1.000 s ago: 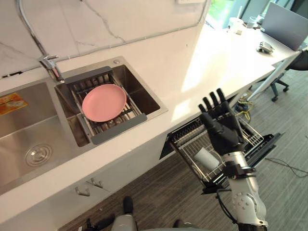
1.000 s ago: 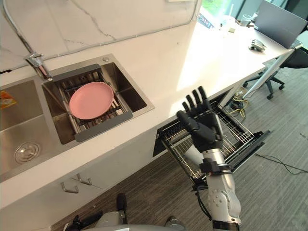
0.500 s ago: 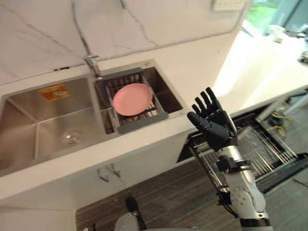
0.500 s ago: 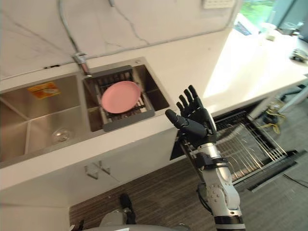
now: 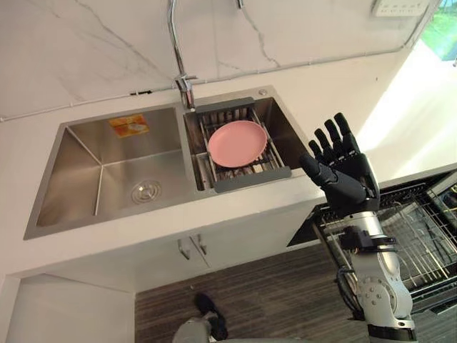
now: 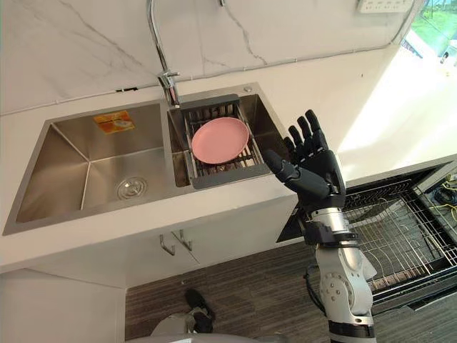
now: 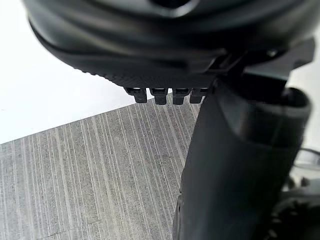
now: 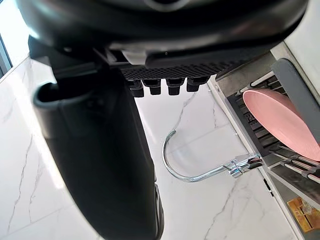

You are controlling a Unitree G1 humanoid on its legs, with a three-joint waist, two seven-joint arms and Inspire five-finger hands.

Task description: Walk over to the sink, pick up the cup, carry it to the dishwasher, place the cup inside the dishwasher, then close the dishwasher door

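Observation:
My right hand (image 5: 343, 179) is raised in front of the counter edge, fingers straight and spread, holding nothing. Behind and below it, the open dishwasher's wire rack (image 5: 421, 239) sticks out from under the counter; my hand and forearm cover part of it. A pink plate (image 5: 238, 143) lies on a grey drain rack (image 5: 253, 179) in the sink's right basin. In the right wrist view, the plate (image 8: 282, 120) and the curved faucet (image 8: 200, 172) appear past the open fingers. My left hand (image 7: 165, 45) hangs over the wood floor (image 7: 90, 170), thumb straight, empty.
The steel sink's left basin (image 5: 107, 179) holds just a drain and a yellow sticker. A tall faucet (image 5: 182, 78) rises between the basins. White counter (image 5: 400, 114) runs right above the dishwasher. Cabinet handles (image 5: 193, 246) sit below the sink.
The camera has swung left: the sink now sits mid-view and the dishwasher rack has slid to the right edge. My right hand stays raised and open.

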